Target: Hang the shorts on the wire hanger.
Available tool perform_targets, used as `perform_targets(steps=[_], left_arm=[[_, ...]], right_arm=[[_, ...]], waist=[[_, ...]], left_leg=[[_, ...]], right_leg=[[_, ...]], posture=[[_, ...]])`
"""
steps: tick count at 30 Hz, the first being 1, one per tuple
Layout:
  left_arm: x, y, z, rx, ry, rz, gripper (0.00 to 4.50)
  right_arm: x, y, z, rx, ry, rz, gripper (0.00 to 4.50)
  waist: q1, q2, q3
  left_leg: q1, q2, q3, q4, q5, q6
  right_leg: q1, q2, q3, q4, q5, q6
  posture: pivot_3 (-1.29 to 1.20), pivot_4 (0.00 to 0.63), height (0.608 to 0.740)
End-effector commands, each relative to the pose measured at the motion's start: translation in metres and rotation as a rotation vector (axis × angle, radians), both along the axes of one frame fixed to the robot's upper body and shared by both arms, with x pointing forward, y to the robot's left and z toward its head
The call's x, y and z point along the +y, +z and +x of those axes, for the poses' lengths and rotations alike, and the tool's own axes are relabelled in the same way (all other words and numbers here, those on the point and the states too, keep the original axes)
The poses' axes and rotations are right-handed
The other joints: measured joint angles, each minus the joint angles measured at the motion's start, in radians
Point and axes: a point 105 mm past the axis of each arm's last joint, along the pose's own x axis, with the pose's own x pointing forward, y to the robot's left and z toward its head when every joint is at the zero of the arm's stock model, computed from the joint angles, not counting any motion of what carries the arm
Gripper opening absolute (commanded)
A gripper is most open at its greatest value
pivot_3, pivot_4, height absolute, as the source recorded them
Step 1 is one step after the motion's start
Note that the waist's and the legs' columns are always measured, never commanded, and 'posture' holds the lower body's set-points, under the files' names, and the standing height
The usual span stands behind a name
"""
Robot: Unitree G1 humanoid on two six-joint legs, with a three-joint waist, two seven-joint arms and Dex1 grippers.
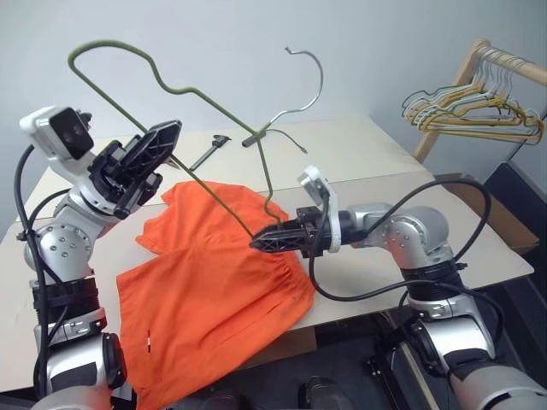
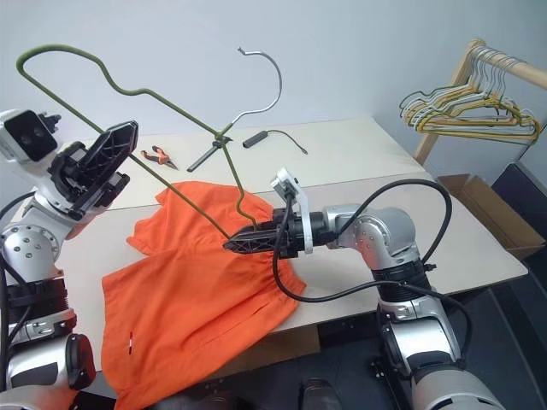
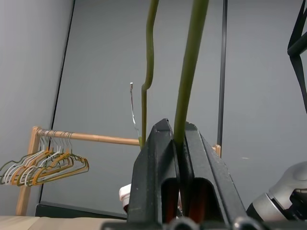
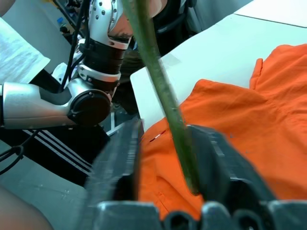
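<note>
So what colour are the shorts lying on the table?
The shorts are bright plain orange, seen best in the left eye view.

— What do we have around us?

— We stand at a pale beige rectangular table (image 1: 367, 154), and behind it runs a plain light grey wall (image 1: 214, 34). Near the table's far edge lie a small pair of pliers with orange handles (image 2: 156, 156) and a dark slim rod-shaped tool (image 2: 256, 137).

— And off the table's right side?

— We see a light wooden clothes rail (image 1: 479, 51) carrying a bunch of yellow, green and white wire hangers (image 1: 470, 111). Below it sits an open brown cardboard box (image 1: 496, 213), with dark flooring (image 1: 530, 290) past the table's right edge.
</note>
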Motion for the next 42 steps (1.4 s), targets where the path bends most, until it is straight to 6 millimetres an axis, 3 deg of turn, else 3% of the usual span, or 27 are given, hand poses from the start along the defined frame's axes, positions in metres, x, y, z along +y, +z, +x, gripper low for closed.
perform_targets(steps=[1,3,8,14,17,22,27,31,35,42], left_arm=[[0.003,0.005,-0.003,-0.037,0.015,-0.001,0.00],[0.003,0.003,-0.003,-0.028,0.010,0.007,0.00],[-0.004,-0.009,0.006,-0.039,0.112,0.054,0.00],[-0.008,-0.034,0.023,0.080,0.181,0.148,1.74],[-0.009,-0.072,0.031,0.139,0.277,0.399,2.79],[0.015,-0.119,0.021,0.156,0.399,0.745,4.48],[0.030,-0.135,-0.011,0.085,0.359,0.986,4.48],[0.032,-0.145,-0.029,0.056,0.307,1.138,4.48],[0.028,-0.145,-0.036,0.037,0.285,1.168,4.48],[0.019,-0.144,-0.038,0.029,0.270,1.163,4.48]], right_arm=[[0.001,0.015,0.002,-0.036,-0.006,0.037,0.57],[0.001,0.014,0.003,-0.031,-0.017,0.041,0.02],[0.001,0.014,0.003,-0.029,-0.023,0.049,0.02],[-0.004,0.023,0.004,-0.029,-0.055,0.100,0.00],[-0.016,0.028,0.008,-0.015,-0.113,0.118,0.00],[-0.065,0.006,0.000,0.088,-0.227,0.006,0.00],[-0.117,-0.032,-0.021,0.226,-0.310,-0.238,0.00],[-0.148,-0.051,-0.031,0.458,-0.336,-0.337,0.00],[-0.167,-0.066,-0.038,0.653,-0.327,-0.387,0.00],[-0.187,-0.087,-0.029,0.731,-0.365,-0.465,0.00]], waist=[[0.000,0.000,0.000],[-0.001,0.000,0.000],[-0.001,0.000,0.000],[0.001,0.000,0.000],[-0.001,0.000,0.000],[-0.001,0.000,0.000],[0.003,0.002,0.001],[-0.001,0.004,0.002],[-0.001,0.005,0.002],[-0.002,0.007,0.003]], left_leg=[[0.000,0.000,0.000,0.000,0.000,0.000],[0.000,0.000,0.000,0.000,0.000,0.000],[0.000,0.000,0.000,0.000,0.000,0.000],[0.000,0.000,0.000,0.000,0.000,0.000],[0.000,0.000,0.001,0.000,0.000,0.000],[-0.001,0.001,0.001,0.000,-0.001,0.000],[-0.004,0.001,0.003,0.000,-0.007,0.007],[-0.003,0.001,0.007,0.000,-0.008,0.008],[0.000,0.001,0.008,0.001,-0.008,0.009],[0.000,0.002,0.009,0.001,-0.008,0.009]], right_leg=[[0.000,0.000,0.000,0.000,0.000,0.000],[0.000,0.000,0.000,0.000,0.000,0.000],[0.000,0.000,0.000,0.000,0.000,0.000],[0.000,0.000,0.000,0.000,0.000,0.000],[0.000,0.000,0.000,0.000,0.000,0.000],[-0.001,0.000,0.000,-0.001,0.000,0.000],[-0.005,-0.003,0.001,-0.002,0.000,0.000],[-0.007,-0.004,0.003,-0.002,0.000,0.000],[-0.005,-0.003,0.003,-0.003,-0.002,-0.004],[-0.005,-0.002,0.004,-0.002,-0.001,0.000]], posture=[[-0.09,0.000,0.740],[-0.09,0.000,0.740],[-0.09,0.000,0.740],[-0.10,0.000,0.740],[-0.11,0.000,0.740],[-0.11,0.000,0.740],[-0.12,0.000,0.740],[-0.14,0.000,0.740],[-0.14,0.000,0.740],[-0.13,0.000,0.740]])
